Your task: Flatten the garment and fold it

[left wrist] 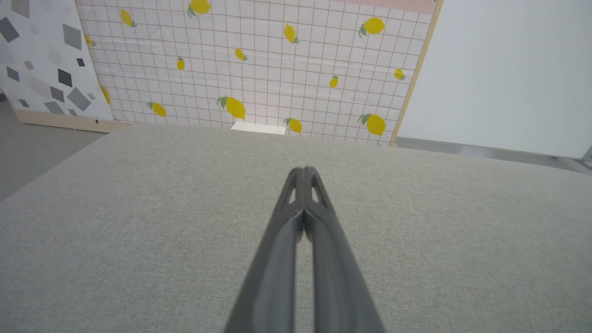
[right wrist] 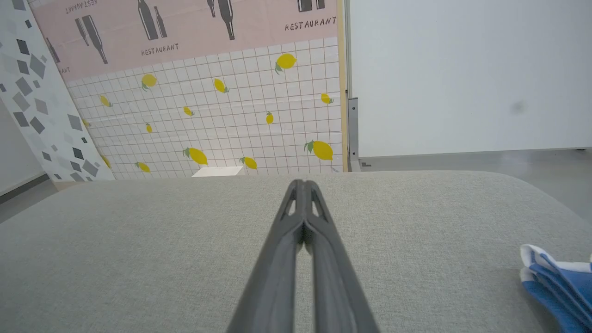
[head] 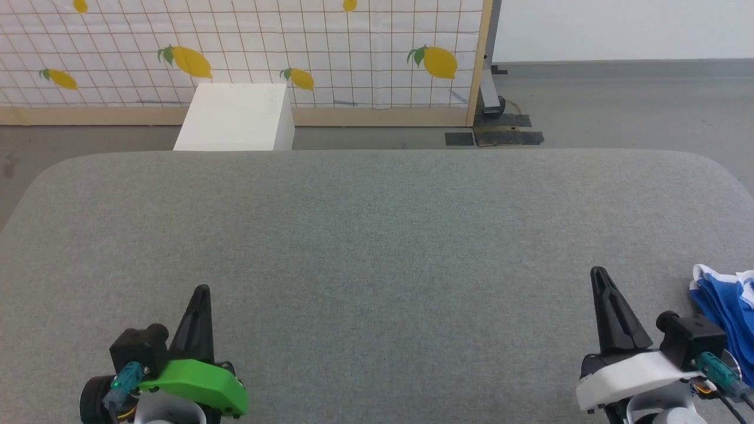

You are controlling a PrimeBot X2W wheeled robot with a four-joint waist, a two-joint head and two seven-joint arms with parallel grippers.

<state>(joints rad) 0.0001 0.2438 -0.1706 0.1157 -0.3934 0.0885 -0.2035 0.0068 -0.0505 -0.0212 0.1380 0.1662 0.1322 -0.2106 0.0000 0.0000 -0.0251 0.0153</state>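
Note:
The garment [head: 727,309] is a bunched royal-blue cloth with white trim, lying at the near right edge of the grey padded table [head: 377,235]. It also shows at the lower right as the garment [right wrist: 557,286]. My right gripper [head: 599,273] stands just left of it, apart from it, shut and empty; its tips meet at my right gripper [right wrist: 303,183]. My left gripper [head: 201,290] rests near the front left of the table, shut with nothing in it, tips together at my left gripper [left wrist: 303,169].
A white box [head: 238,116] stands on the floor beyond the table's far edge. Behind it runs a lemon-print panel [head: 247,53] with a wooden frame, and a metal stand base [head: 492,106] sits at its right end.

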